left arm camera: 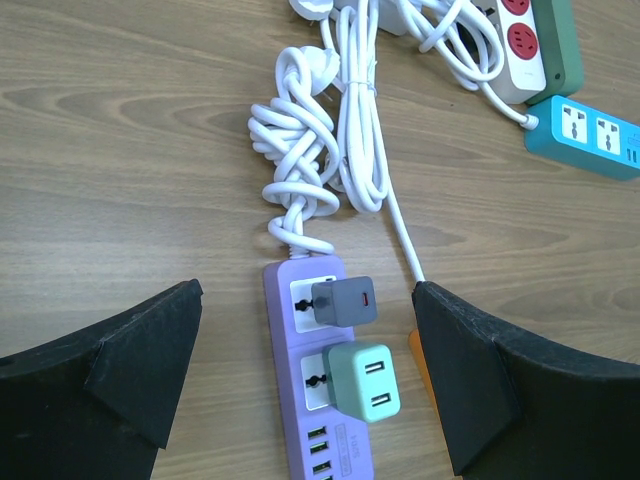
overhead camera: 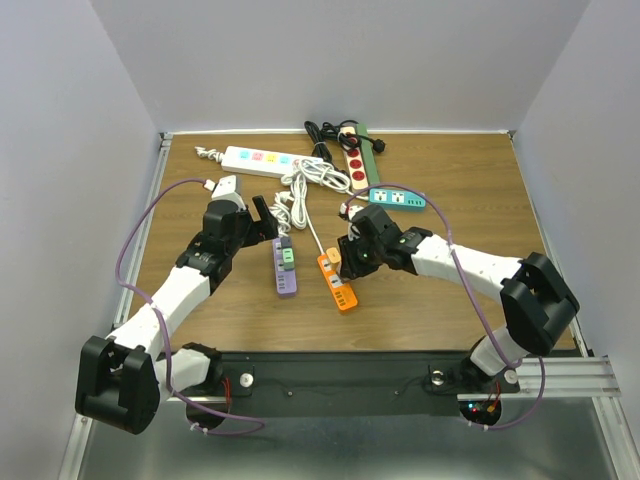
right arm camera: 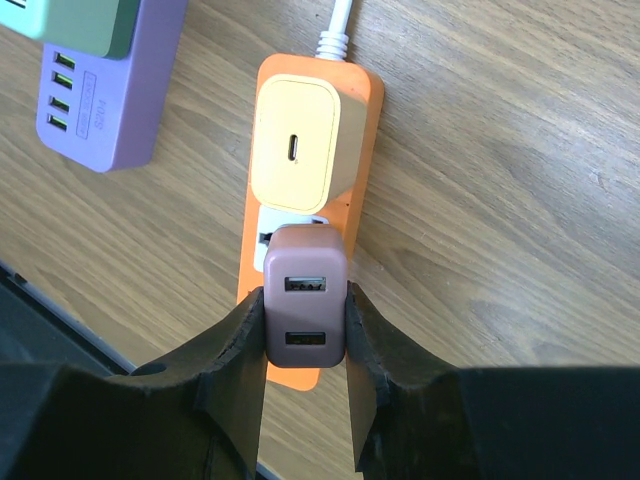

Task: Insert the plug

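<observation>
My right gripper (right arm camera: 305, 302) is shut on a mauve plug (right arm camera: 305, 270) with two USB ports on its face. The plug stands over the second white socket of the orange power strip (right arm camera: 360, 110), just below a yellow plug (right arm camera: 293, 145) seated in the first socket. Its prongs are hidden, so I cannot tell whether they are in the socket. From the top view the right gripper (overhead camera: 347, 258) hangs over the far end of the orange strip (overhead camera: 341, 288). My left gripper (left arm camera: 305, 290) is open, held in the air behind and to the left of the purple strip (left arm camera: 285, 400) without touching it.
The purple strip carries a grey plug (left arm camera: 345, 302) and a green plug (left arm camera: 365, 382). At the back lie a white strip (overhead camera: 258, 160), a red-socket strip (overhead camera: 357, 160), a teal strip (overhead camera: 397, 199) and a tangle of white cable (overhead camera: 300, 185).
</observation>
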Robot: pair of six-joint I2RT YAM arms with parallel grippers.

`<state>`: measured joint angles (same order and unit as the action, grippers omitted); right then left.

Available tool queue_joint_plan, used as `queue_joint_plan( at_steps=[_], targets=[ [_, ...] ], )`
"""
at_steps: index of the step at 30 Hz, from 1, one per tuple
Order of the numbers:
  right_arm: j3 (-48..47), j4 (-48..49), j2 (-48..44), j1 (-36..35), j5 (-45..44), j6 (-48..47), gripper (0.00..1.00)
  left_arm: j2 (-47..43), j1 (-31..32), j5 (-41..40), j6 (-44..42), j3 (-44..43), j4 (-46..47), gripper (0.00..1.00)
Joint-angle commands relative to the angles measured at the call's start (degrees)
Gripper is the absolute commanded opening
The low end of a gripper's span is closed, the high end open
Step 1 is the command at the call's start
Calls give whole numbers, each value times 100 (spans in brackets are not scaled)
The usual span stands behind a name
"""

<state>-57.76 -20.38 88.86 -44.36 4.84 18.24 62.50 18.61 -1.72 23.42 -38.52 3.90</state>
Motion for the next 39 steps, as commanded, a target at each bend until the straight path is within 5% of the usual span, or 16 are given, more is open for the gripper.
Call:
queue_joint_plan(
  at_steps=[1, 15, 39],
  targets=[
    [-148, 8, 61, -99, -273, 39, 0, 25, -42, 57, -48, -296, 111, 99],
    [-78, 25, 70, -345, -1108, 118, 0, 52, -51, 145, -66, -235, 216, 99],
    [371, -150, 167, -934, -1152, -4, 0, 8, -51, 145, -118, -208, 260, 99]
  ],
)
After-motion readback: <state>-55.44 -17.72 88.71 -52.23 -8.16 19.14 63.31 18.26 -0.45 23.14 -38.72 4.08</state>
